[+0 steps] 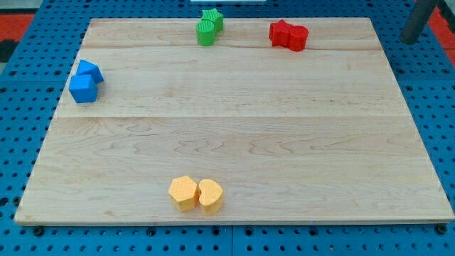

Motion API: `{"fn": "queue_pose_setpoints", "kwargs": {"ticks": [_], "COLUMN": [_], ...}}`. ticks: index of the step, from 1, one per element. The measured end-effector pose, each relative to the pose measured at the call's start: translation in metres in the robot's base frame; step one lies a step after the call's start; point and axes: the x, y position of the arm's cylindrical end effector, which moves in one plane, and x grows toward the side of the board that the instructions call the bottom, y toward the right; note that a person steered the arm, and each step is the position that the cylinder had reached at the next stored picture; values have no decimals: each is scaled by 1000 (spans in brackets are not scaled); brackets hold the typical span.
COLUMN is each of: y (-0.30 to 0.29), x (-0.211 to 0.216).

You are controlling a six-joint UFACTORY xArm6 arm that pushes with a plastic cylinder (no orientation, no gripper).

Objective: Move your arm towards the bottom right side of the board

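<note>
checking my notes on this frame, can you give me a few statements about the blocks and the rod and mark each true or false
1. The two yellow blocks sit touching near the board's bottom edge. True.
2. The blue blocks lie by the view's right edge. False: they are at the view's left.
3. The green blocks and red blocks are both near the view's top. True.
4. My tip presses against the red blocks. False: it is off the board's top right corner, apart from every block.
5. My tip is already at the bottom right. False: it is at the top right.
</note>
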Motion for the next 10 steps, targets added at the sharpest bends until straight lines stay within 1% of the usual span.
{"fn": "queue_pose_setpoints", "kwargs": {"ticks": [1,2,3,4,5,6,7,8,10], "y": [0,-3,-15,-45,-96,-161,-220,-231,-236], "x": [0,29,85,145,207,283,346,353,353]}}
